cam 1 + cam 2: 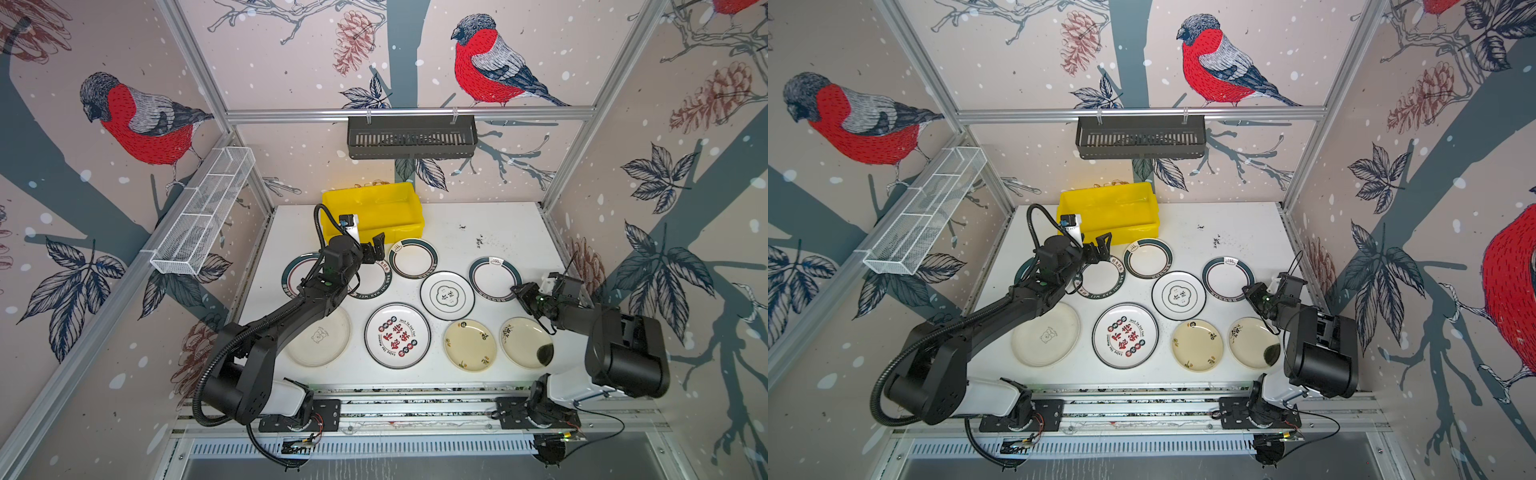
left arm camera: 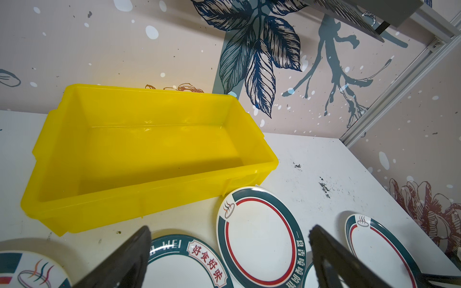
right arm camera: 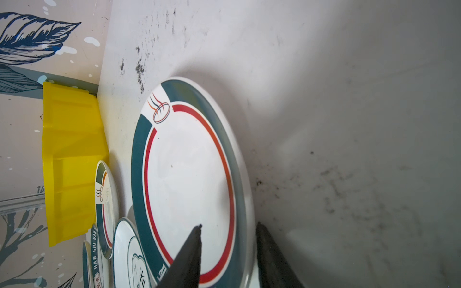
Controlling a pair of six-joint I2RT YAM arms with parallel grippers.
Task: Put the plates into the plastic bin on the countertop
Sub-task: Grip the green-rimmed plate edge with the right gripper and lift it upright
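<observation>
Rim of the three-o'clock plate [image 1: 493,277] lies between the right gripper's [image 3: 228,225] parted jaws, grip uncertain, bin [image 1: 386,210] at its ten o'clock; left gripper [image 2: 229,229], spread and empty, hovers nearer the bin.

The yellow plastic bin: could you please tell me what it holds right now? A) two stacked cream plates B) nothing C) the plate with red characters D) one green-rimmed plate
B: the left wrist view shows the bare yellow floor of the plastic bin, and in a top view all nine plates lie out on the countertop.
</observation>
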